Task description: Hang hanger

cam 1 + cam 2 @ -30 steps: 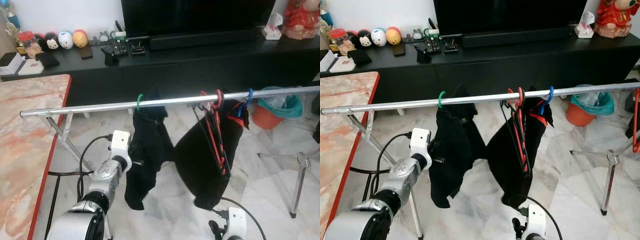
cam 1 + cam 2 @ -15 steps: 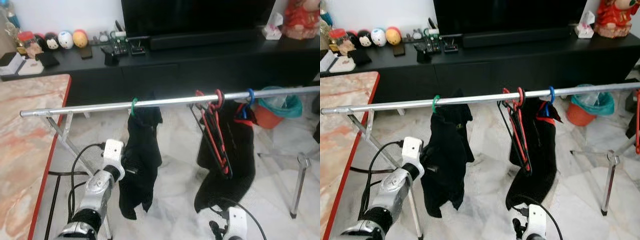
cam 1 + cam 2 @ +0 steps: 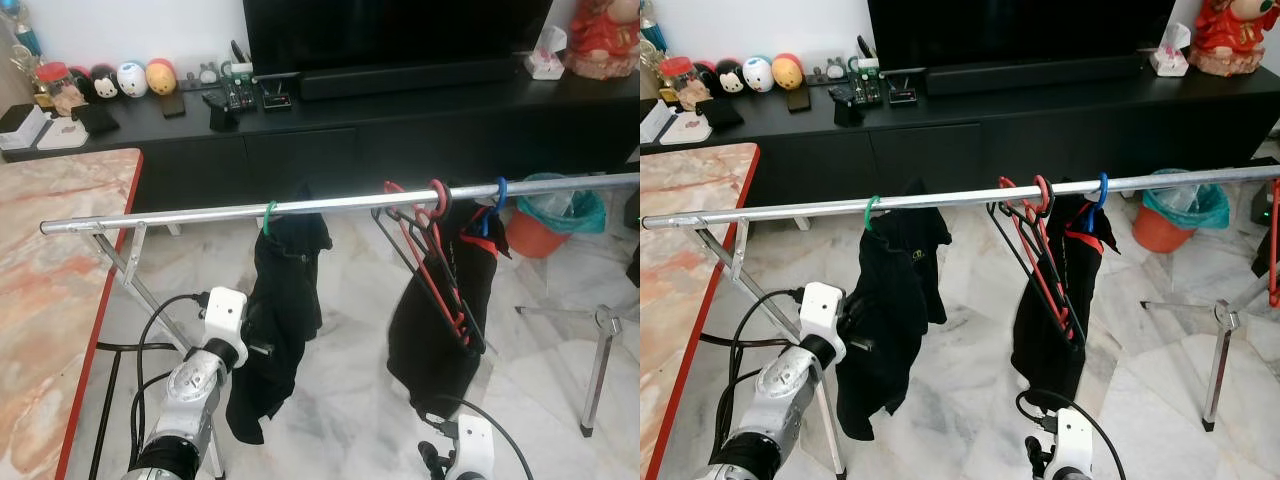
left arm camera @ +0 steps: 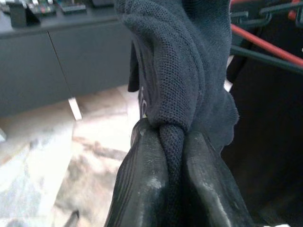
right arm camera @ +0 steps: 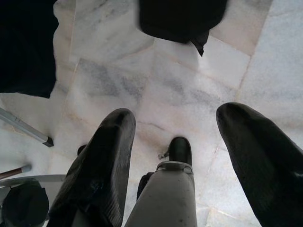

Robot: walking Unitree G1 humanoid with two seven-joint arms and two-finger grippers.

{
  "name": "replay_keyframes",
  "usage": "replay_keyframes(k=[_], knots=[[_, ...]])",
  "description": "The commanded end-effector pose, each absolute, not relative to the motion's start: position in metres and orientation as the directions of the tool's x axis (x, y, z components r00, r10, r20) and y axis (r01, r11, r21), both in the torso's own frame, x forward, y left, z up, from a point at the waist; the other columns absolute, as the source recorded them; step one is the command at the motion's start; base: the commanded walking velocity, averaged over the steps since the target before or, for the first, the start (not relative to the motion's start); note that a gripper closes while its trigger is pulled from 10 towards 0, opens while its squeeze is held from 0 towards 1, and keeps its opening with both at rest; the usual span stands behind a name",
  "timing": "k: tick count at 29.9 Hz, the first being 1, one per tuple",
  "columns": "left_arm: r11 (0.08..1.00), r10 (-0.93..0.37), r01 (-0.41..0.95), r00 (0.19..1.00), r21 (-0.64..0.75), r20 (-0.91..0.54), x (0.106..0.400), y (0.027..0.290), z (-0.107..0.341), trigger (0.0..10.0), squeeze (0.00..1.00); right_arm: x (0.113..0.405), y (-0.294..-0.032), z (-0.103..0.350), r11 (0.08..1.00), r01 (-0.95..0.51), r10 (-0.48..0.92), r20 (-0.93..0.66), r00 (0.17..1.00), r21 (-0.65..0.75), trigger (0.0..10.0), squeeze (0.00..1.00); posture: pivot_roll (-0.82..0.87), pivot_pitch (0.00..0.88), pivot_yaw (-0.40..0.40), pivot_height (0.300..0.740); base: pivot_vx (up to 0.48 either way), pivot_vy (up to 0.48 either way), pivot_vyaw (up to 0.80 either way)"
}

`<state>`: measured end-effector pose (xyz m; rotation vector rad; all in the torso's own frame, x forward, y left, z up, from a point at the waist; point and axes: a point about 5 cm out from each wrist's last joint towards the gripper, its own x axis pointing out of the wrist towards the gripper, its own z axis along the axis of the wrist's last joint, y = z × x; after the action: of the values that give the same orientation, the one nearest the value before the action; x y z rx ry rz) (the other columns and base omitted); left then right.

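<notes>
Left gripper (image 4: 173, 156) clamped on black garment (image 3: 280, 320) hung by green hanger (image 3: 269, 213) from rail (image 3: 200, 214); right gripper (image 5: 189, 156) spread wide, idle

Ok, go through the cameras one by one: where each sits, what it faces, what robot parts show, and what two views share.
Left eye view: on the head, looking down at the rail and green-hook black garment; left arm, right wrist.
Right eye view: same scene, shifted.
Left wrist view: along the left claw, shut on the garment.
Right wrist view: downward at marble floor; right claw open, a foot.
Shared: both wrist views catch the other hanging garment.
</notes>
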<state>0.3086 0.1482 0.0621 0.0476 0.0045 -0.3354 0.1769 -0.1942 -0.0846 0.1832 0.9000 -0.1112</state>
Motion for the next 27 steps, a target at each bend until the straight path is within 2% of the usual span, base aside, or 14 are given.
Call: replay_keyframes(k=[1,13,21,27], knots=[[0.947,-0.318,0.314,0.946,0.066,0.070,0.313,0.149,0.078,10.0,0.00,0.173,-0.194,-0.087,0.979,0.173,-0.018,-0.794,0.608,0.111,10.0,0.00,0.01,0.053,0.038,0.740,0.000,0.000,0.00],[0.945,-0.314,0.312,0.949,0.098,0.008,0.297,0.158,0.065,10.0,0.00,0.172,-0.193,-0.087,0.979,0.172,-0.015,-0.796,0.606,0.112,10.0,0.00,0.01,0.040,0.041,0.740,0.000,0.000,0.00],[0.945,-0.319,0.317,0.948,0.082,0.002,0.295,0.148,0.065,10.0,0.00,0.171,-0.194,-0.087,0.980,0.166,-0.014,-0.798,0.603,0.109,10.0,0.00,0.01,0.031,0.037,0.740,0.000,0.000,0.00],[0.942,-0.328,0.327,0.945,0.080,-0.004,0.294,0.144,0.064,10.0,0.00,0.171,-0.194,-0.087,0.980,0.168,-0.016,-0.797,0.604,0.107,10.0,0.00,0.01,0.031,0.037,0.740,-0.253,0.000,0.00]])
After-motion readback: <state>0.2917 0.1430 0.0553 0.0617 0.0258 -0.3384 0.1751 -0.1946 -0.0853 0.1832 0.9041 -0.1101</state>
